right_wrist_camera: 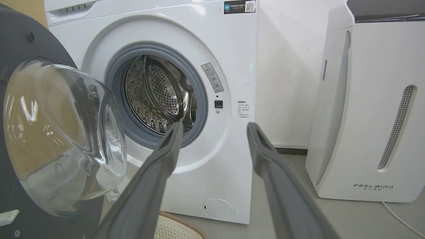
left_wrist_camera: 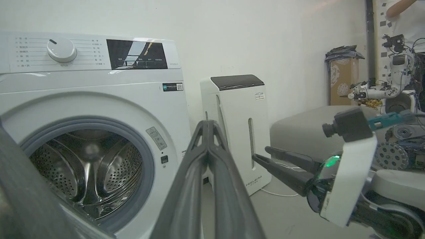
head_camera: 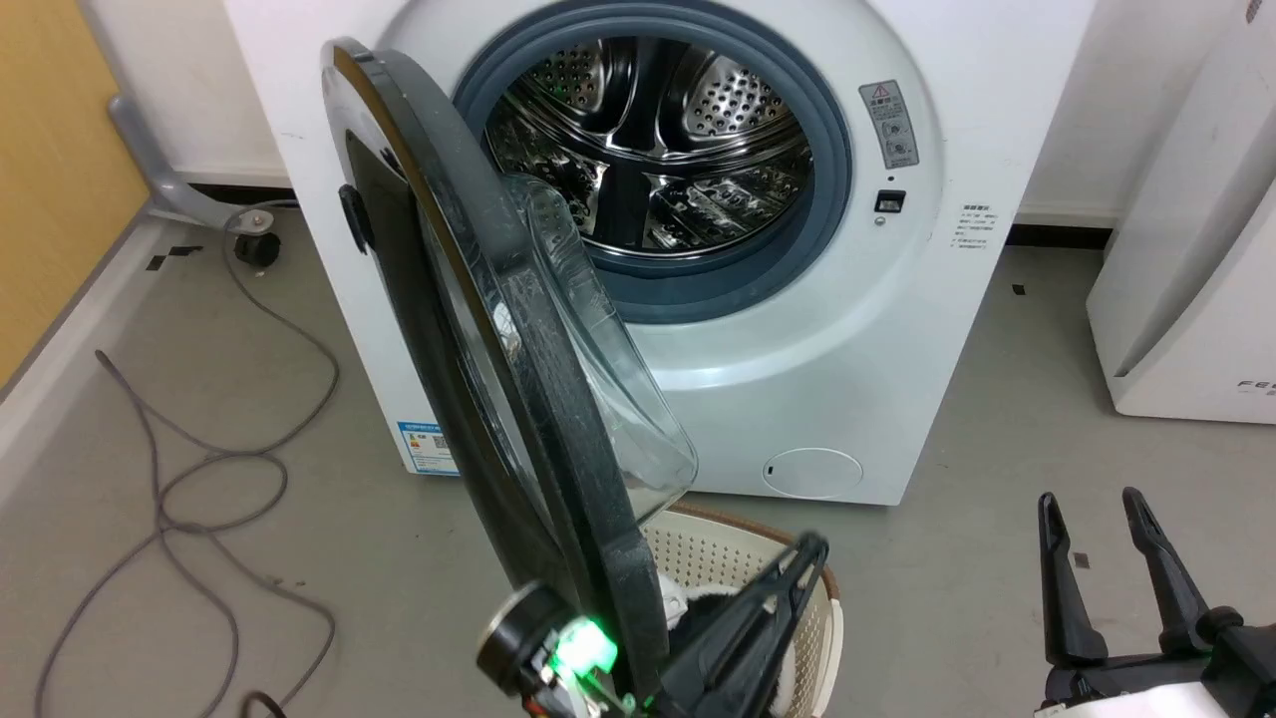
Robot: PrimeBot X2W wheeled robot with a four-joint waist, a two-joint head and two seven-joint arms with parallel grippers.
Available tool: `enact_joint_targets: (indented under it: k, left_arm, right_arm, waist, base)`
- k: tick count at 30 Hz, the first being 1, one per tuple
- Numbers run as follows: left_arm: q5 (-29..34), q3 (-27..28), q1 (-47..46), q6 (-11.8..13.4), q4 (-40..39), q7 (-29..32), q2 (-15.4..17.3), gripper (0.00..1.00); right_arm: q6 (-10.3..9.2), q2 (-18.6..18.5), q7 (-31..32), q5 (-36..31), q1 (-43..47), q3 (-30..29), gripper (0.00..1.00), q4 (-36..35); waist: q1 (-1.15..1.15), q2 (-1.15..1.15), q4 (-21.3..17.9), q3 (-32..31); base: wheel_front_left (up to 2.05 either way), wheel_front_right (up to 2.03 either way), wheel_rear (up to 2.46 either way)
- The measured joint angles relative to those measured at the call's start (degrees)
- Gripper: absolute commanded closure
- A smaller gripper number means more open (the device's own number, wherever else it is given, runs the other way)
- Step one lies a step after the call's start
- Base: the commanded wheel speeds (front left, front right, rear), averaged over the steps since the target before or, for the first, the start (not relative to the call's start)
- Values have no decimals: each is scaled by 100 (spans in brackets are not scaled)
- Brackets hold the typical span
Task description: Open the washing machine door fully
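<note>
Facing one ajar door (head_camera: 588, 469), left gripper (head_camera: 812, 548) jaws seem closed, right gripper (head_camera: 1089, 501) jaws spread.

I count one washing machine (head_camera: 797, 399), one washing machine door (head_camera: 588, 479), one white appliance (head_camera: 1186, 299) at the far right, one basket (head_camera: 718, 558) near me, and two grippers: my left gripper (head_camera: 812, 548) and my right gripper (head_camera: 1089, 499).

Cream laundry basket (head_camera: 720, 554), grey floor cables (head_camera: 159, 499), white slanted appliance (head_camera: 1186, 299)
</note>
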Motion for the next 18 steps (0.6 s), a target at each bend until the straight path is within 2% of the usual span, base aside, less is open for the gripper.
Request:
enact_joint_targets:
  k: [10, 18]
  left_arm:
    - [-74, -96, 314, 62, 850, 0, 36, 100]
    - [-209, 121, 228, 213, 1518, 1, 21, 100]
  right_arm:
    - [0, 0, 0, -1, -1, -3, 0, 24]
    - [0, 1, 0, -63, -2, 20, 0, 59]
  waist:
    - [0, 0, 111, 79]
    - [0, 0, 288, 184]
  base:
    - [0, 0, 0]
    - [0, 0, 0]
